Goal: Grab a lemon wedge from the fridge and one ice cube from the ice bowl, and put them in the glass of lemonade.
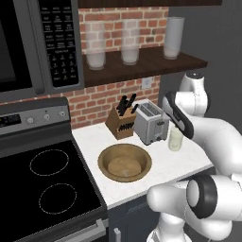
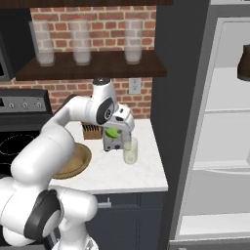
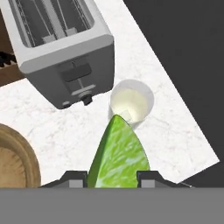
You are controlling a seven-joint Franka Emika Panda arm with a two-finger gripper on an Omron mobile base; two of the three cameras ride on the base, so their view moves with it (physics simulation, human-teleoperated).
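Left of the claw, the wooden ice bowl sits on the bench. The claw pinches the lemon wedge, likely light, soft and slippery, above the fragile-looking glass of lemonade.

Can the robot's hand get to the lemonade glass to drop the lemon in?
Probably yes. The gripper holds the lemon wedge just above the glass of lemonade. The glass's top is open, and the toaster stands beside it, not over it.
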